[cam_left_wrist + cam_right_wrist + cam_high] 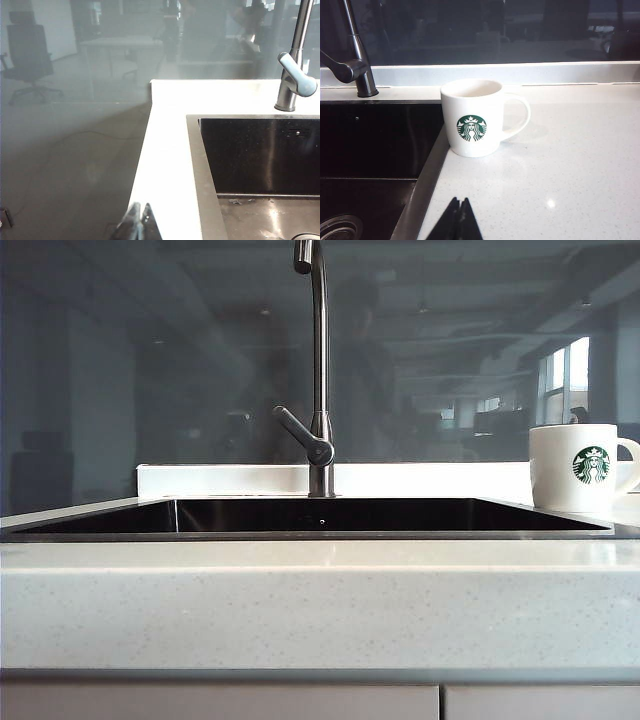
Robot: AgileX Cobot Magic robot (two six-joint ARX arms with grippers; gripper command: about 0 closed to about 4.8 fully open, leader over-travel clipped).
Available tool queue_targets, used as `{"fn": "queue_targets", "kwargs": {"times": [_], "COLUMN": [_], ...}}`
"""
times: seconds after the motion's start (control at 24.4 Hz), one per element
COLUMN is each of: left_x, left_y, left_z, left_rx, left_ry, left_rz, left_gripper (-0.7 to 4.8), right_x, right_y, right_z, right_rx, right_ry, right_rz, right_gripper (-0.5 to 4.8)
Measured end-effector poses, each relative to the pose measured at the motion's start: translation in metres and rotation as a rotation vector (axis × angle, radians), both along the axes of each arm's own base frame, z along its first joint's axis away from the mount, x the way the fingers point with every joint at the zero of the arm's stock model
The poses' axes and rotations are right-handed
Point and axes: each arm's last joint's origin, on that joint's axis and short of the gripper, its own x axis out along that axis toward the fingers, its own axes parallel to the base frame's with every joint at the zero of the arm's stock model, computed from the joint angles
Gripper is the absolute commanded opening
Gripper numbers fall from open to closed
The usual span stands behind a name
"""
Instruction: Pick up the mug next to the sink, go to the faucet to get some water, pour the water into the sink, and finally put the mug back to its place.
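The white mug [578,468] with its green logo stands upright on the counter at the sink's right corner, handle pointing away from the basin; the right wrist view shows the mug [475,120] ahead of my right gripper [460,202], which is shut, empty and well short of it. The dark sink [320,515] lies across the middle, with the steel faucet [318,380] rising behind it, lever angled left. My left gripper [140,207] is shut and empty over the counter beside the sink's left rim [200,170]. Neither gripper appears in the exterior view.
A pale speckled countertop [320,600] runs along the front, with cabinet fronts below. A dark glass wall [150,370] backs the counter. The faucet's base [366,90] stands at the back rim near the mug. A drain [337,227] shows in the basin floor.
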Motion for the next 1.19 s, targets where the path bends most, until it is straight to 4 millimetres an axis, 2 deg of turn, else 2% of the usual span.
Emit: {"fn": "queue_targets", "kwargs": {"times": [0.66, 0.9, 1.07, 1.19], "left_x": [0.0, 0.0, -0.001, -0.005], "left_y": [0.0, -0.001, -0.004, -0.006], "left_z": [0.0, 0.0, 0.007, 0.021], "left_rx": [-0.013, -0.038, -0.117, -0.22], "left_ry": [0.0, -0.002, -0.064, -0.189], "left_rz": [-0.009, -0.033, -0.149, -0.246], "left_gripper": [-0.05, -0.05, -0.05, -0.05], "right_x": [0.0, 0.0, -0.001, -0.001], "right_y": [0.0, 0.0, 0.0, 0.0], "right_z": [0.0, 0.006, 0.008, 0.008], "right_rx": [0.003, 0.107, 0.108, 0.127], "right_ry": [-0.002, -0.066, -0.085, -0.086], "right_rz": [0.004, 0.011, 0.012, 0.014], "right_gripper": [-0.06, -0.06, -0.06, -0.06]}}
